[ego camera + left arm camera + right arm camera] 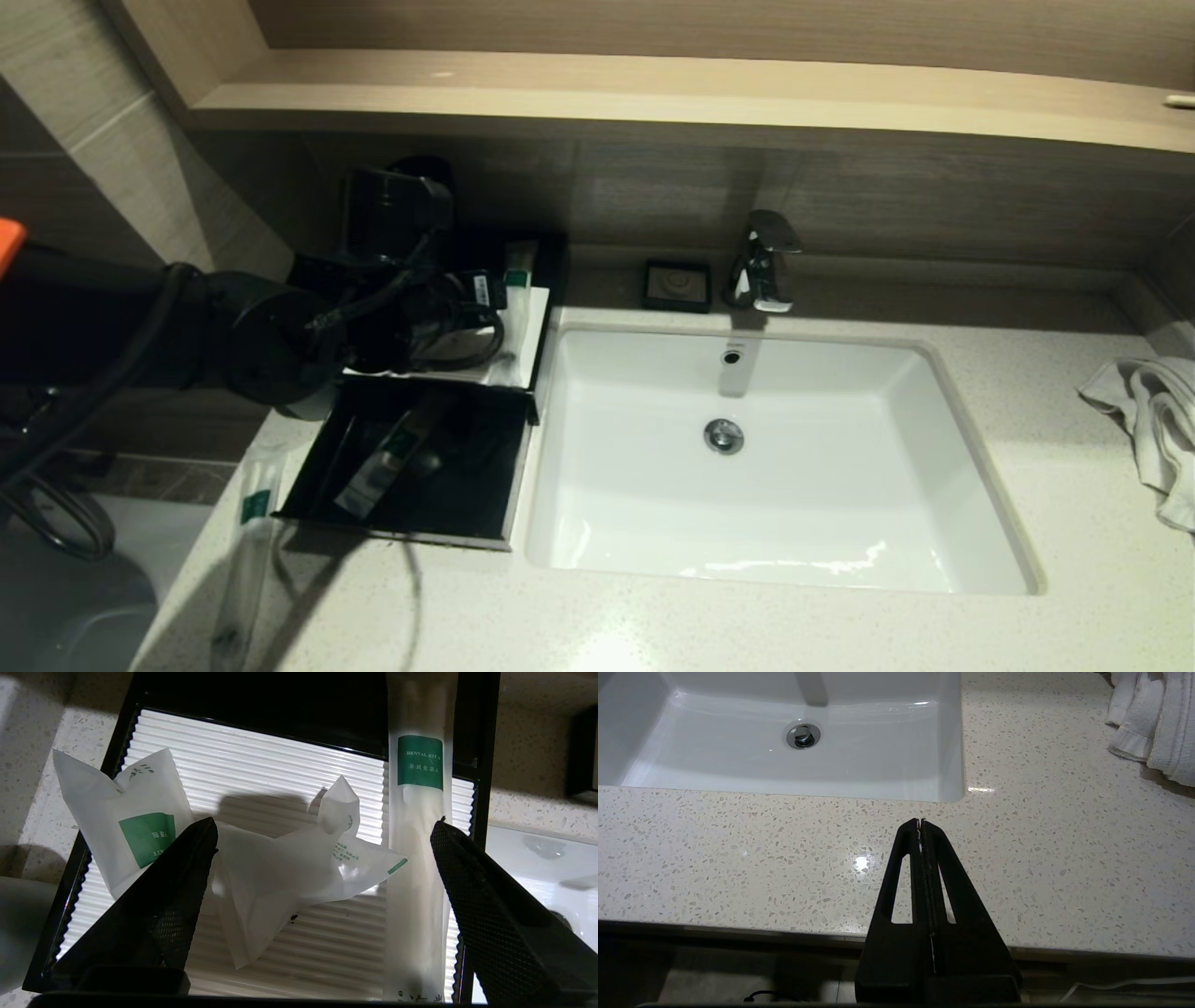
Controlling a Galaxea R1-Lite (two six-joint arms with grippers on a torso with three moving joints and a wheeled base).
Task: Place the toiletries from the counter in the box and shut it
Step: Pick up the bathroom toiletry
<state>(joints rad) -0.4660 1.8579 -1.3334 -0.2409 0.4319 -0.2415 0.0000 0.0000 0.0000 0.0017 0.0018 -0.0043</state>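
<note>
My left gripper [324, 823] hangs open over the white top panel [299, 765] of the black box [411, 534]. Between its fingers lies a crumpled white sachet [275, 877], loose, its edge by one finger [187, 872]. A second sachet with a green mark [135, 830] and a long green-banded packet [418, 858] rest on the same panel. The box's drawer stands pulled out with one packet [383, 462] inside. Another long packet [252, 523] lies on the counter [653, 625] left of the drawer. My right gripper [920, 821] is shut and empty over the counter's front edge.
The white basin [794, 504] sits right of the box, with the tap [764, 261] and a small black soap dish [678, 285] behind it. A white towel [1153, 411] lies at the far right. A wooden shelf [653, 89] overhangs the back wall.
</note>
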